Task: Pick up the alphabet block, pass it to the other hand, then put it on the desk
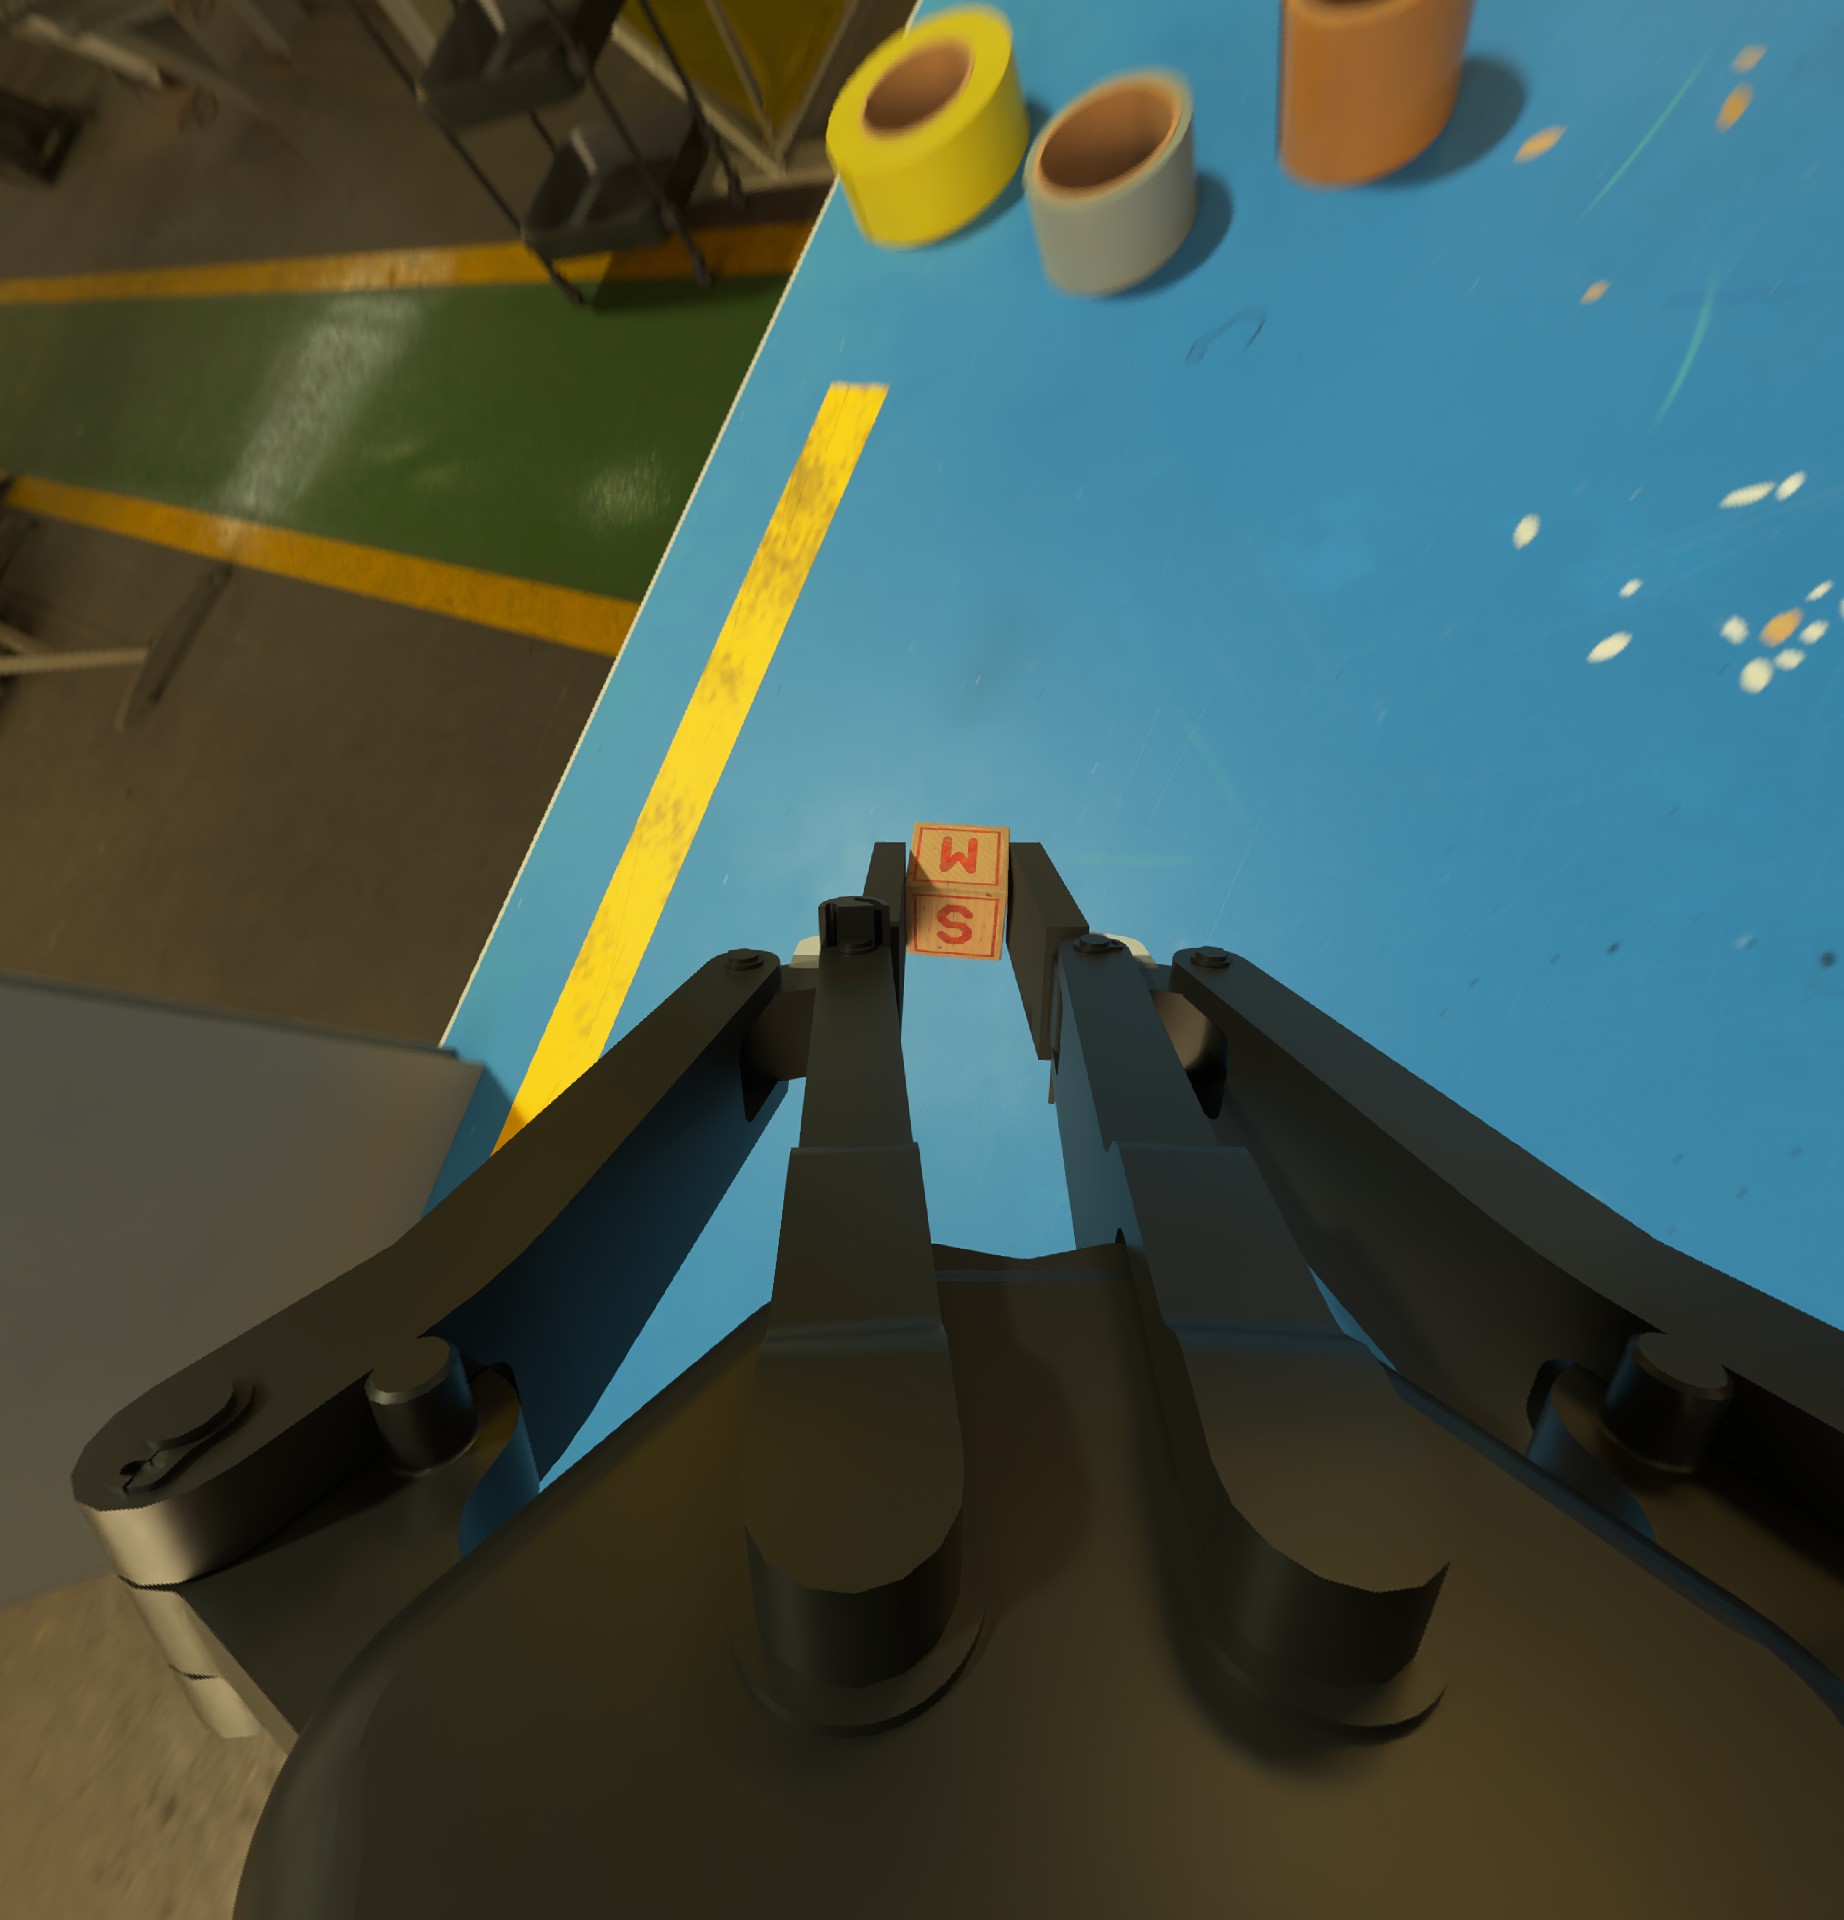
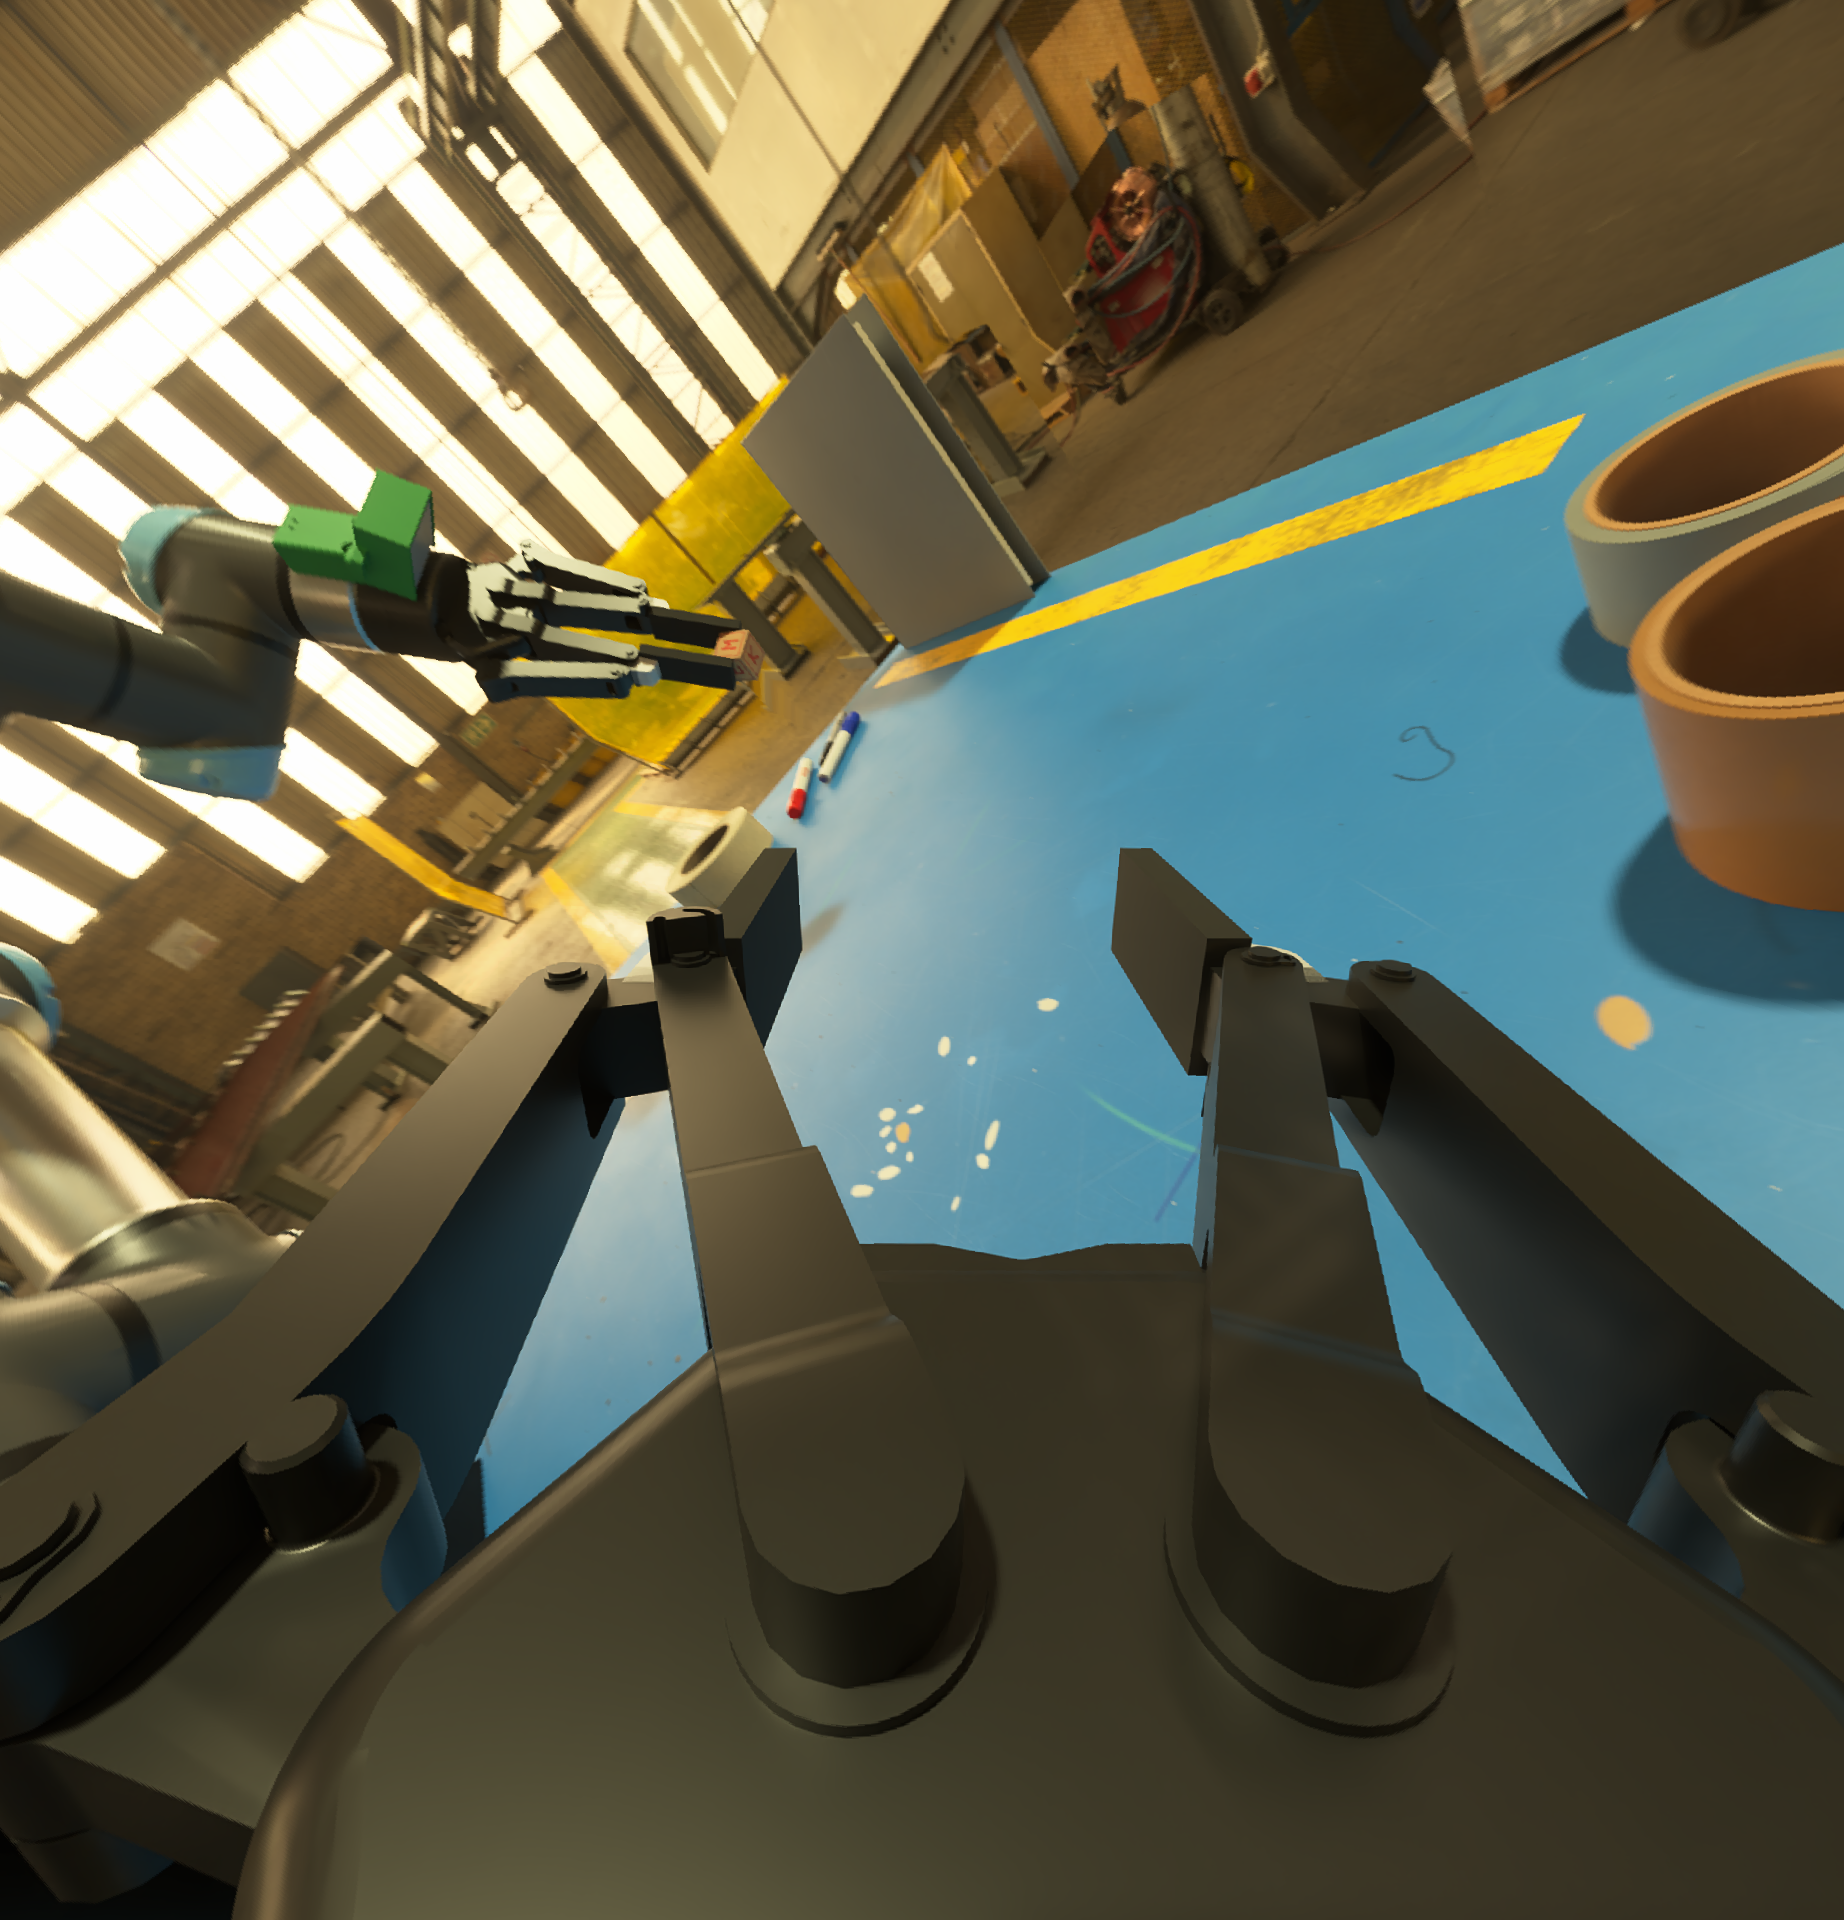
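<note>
— Where's the alphabet block (image 1: 957,891)?
— Mid-frame, clamped in the left gripper's (image 1: 957,896) jaws, lifted off the blue surface (image 1: 1313,727).
— The handover?
— Not done: the right gripper (image 2: 954,914) is spread wide, empty. Placing remains.

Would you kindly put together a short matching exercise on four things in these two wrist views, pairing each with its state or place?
Things:
1. alphabet block
2. right end effector
3. yellow tape roll
4. red and blue markers

States or places:
A. open, holding nothing
B. lying side by side on the blue desk, near its edge
C. clamped in the left end effector, above the desk
D. resting at the edge of the desk, next to a grey roll

Pairs: 1-C, 2-A, 3-D, 4-B
</note>
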